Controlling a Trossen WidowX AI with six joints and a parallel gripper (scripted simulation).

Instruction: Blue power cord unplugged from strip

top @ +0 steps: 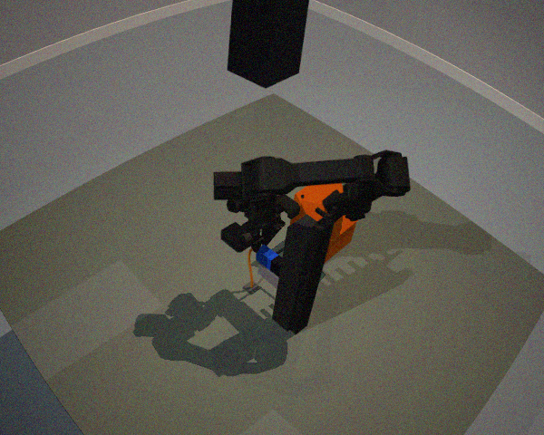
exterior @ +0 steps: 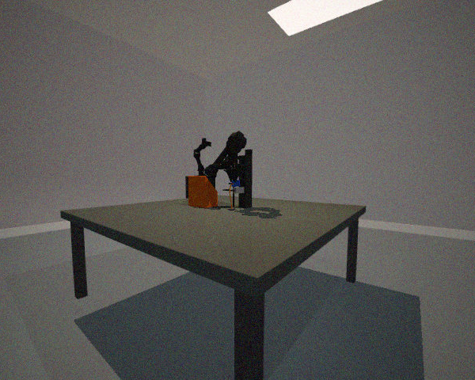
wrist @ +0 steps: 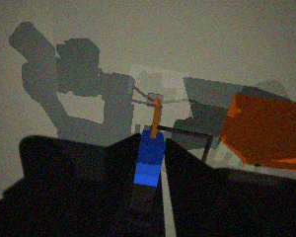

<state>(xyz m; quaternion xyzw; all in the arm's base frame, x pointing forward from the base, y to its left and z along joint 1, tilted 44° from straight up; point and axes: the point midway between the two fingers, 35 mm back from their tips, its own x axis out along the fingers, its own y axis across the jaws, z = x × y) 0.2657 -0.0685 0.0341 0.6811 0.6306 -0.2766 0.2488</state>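
Gripper: the gripper (wrist: 150, 163) is clamped on the blue plug (wrist: 150, 158), one of the dark fingers pressed to each flank.
Plug: sits just left of the tall black post (top: 300, 274), on the pale power strip (top: 268, 272); whether its prongs are out of the socket I cannot tell.
Cord: an orange lead (wrist: 156, 118) (the cord itself is not blue) runs from the plug's far end down to the desk (exterior: 213, 241).
Orange box: the orange box (top: 331, 219) stands behind the post.
Step in hand: pull straight along the plug's axis, away from the strip, without twisting.
After: spread the fingers wide, then back off from the plug, cord and strip alike.
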